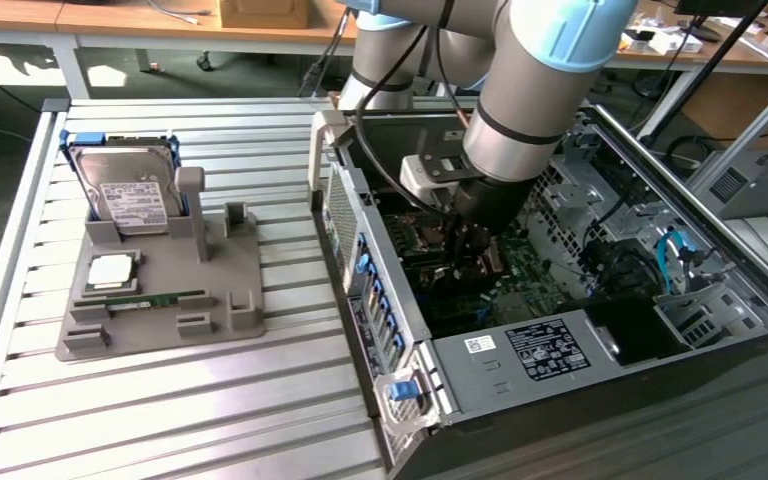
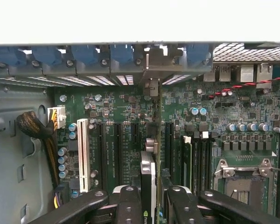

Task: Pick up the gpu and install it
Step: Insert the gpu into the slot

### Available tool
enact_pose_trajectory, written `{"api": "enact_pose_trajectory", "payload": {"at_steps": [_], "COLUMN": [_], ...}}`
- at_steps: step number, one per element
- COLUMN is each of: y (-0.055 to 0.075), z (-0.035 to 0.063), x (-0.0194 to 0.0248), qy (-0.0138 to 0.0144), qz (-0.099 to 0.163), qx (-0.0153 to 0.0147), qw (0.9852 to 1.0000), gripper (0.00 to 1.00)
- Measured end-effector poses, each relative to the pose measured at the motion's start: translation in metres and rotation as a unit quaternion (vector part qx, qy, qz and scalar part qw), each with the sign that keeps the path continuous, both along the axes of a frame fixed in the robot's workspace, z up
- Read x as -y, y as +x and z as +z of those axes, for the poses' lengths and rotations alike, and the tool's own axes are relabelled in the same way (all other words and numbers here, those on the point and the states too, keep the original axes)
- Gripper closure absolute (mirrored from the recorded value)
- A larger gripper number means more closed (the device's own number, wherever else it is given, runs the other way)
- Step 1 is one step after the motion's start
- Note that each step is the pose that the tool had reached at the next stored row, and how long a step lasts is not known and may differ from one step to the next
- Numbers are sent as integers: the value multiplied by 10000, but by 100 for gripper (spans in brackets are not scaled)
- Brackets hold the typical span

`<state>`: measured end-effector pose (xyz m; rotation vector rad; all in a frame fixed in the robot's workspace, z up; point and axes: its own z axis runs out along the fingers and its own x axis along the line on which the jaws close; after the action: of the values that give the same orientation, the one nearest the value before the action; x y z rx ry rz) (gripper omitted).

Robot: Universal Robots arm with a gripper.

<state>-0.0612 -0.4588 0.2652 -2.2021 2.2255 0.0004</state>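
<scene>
The gpu (image 2: 149, 175) appears edge-on in the wrist view, a thin card with a silver edge standing upright over the green motherboard (image 2: 112, 112). My gripper (image 2: 151, 193) is shut on it, with one black finger (image 2: 129, 200) on each side. The card runs along the black expansion slots (image 2: 130, 149) towards the case's rear wall, where its metal end (image 2: 151, 70) meets the row of blue clips. I cannot tell whether it touches a slot. In the exterior view the gripper (image 1: 471, 248) is down inside the open computer case (image 1: 518, 350), over the motherboard.
A grey fixture (image 1: 157, 300) on the slatted table holds a hard drive (image 1: 131, 190), a processor chip (image 1: 111, 270) and a green RAM stick (image 1: 157, 299). Inside the case are a white slot (image 2: 82, 154), a cable bundle (image 2: 35, 128), the CPU socket (image 2: 242, 184) and blue cables (image 1: 664, 255).
</scene>
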Motion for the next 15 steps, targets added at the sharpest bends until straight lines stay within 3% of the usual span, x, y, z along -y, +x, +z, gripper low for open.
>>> {"api": "enact_pose_trajectory", "payload": {"at_steps": [6, 11, 15], "y": [1, -3, -3], "z": [-31, 27, 28], "x": [0, -1, 0], "qy": [-12, -11, -14], "qz": [88, 88, 88], "qx": [2, 22, 22], "qw": [10000, 10000, 10000], "gripper": [73, 73, 73]}}
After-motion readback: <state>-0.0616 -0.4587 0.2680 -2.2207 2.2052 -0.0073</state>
